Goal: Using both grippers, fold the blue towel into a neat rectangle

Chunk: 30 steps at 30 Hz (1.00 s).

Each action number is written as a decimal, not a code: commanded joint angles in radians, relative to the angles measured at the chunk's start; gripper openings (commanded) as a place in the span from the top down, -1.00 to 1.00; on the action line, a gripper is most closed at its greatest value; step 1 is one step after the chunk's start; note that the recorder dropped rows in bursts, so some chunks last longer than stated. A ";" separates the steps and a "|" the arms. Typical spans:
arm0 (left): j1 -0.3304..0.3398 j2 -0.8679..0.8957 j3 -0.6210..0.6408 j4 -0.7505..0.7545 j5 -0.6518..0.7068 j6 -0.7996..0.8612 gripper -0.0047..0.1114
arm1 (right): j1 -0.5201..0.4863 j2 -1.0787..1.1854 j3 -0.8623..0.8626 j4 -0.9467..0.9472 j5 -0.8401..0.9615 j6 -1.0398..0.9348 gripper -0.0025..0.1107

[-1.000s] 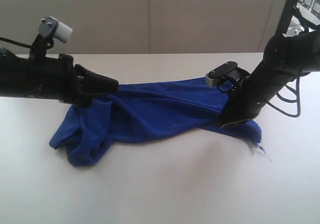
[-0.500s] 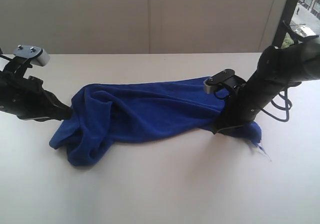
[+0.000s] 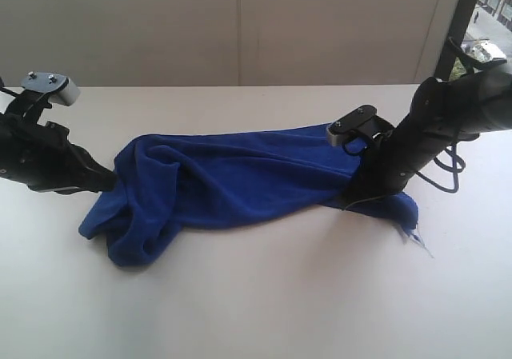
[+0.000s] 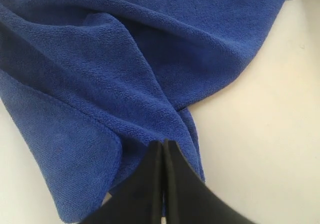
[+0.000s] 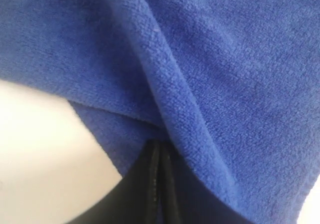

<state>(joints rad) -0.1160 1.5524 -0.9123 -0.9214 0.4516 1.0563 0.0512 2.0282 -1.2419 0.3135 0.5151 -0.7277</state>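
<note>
The left hand (image 3: 106, 185) is raised at the left of the desk (image 3: 256, 303), its thin black fingers pressed together with no gap between them. From the wrist camera the closed tips of the left hand (image 4: 163, 148) hover well above the blue towel (image 4: 125, 59). A hem and a thick ridge of cloth run in beneath them, and a narrow bunch trails below one finger, but the tips are empty. Just above that hand a small grey plate (image 3: 50, 84) with two screws stands up on the arm.

The right hand (image 3: 358, 197) comes down steeply from the right, and its fingers are together too. Close up, the tips of the right hand (image 5: 160, 149) disappear under a fold of fuzzy blue pile that wraps over them, clamped on the cloth. Its own grey plate (image 3: 352, 125) sticks out above the towel.

Between the two hands the blue towel (image 3: 240, 175) lies stretched across the middle of the desk, rumpled rather than flat. The left end is heaped in loose folds that spill toward the front, below the left hand. The right end pokes out past the right hand, with a small white tag (image 3: 417, 237) at its corner, resting on the desk.
</note>
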 commanded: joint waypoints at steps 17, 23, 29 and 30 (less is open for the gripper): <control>0.003 -0.005 -0.004 -0.042 0.011 -0.003 0.92 | 0.000 0.001 0.060 -0.239 0.266 0.133 0.96; 0.003 -0.005 -0.005 -0.059 0.009 0.005 0.92 | 0.000 -0.087 0.201 -0.307 0.252 0.194 0.96; 0.003 -0.005 -0.005 -0.125 0.021 0.070 0.92 | 0.000 -0.186 0.318 -0.363 0.316 0.245 0.96; 0.003 -0.005 -0.005 -0.128 0.026 0.072 0.92 | 0.000 -0.208 0.344 -0.366 0.332 0.245 0.96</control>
<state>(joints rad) -0.1160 1.5524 -0.9123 -1.0061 0.4503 1.1038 0.0512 1.8455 -0.9680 -0.0175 0.7447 -0.4958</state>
